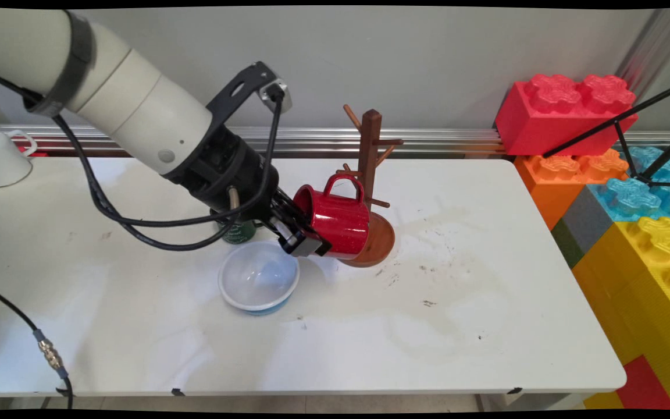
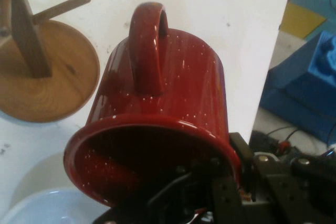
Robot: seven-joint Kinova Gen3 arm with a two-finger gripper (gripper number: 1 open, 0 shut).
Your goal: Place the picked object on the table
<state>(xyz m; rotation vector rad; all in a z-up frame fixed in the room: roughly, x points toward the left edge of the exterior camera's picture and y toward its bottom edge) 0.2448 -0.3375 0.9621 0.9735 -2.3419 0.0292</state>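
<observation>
Here the gripper [image 1: 303,241] is clamped on the rim of a red mug [image 1: 335,218], one finger inside the mouth and one outside, holding it clear of the tabletop [image 1: 457,326] at the middle of the frame. The mug lies on its side, its mouth toward the arm and its handle up. Just behind it to the right is a wooden mug tree [image 1: 371,174], whose round base [image 2: 44,72] sits in the upper left of the hand view with one peg [image 2: 60,8] jutting out above it. A white bowl [image 1: 259,283] rests on the tabletop directly below and left of the gripper, and a dark green can [image 1: 239,231] stands behind it, partly hidden by the arm. A white cup [image 1: 0,157] sits at the far left edge.

With a rim hold like this, the mug could swing or slip, so slow motion with the handle kept upward seems wise, and the tree's pegs are close enough to knock.
</observation>
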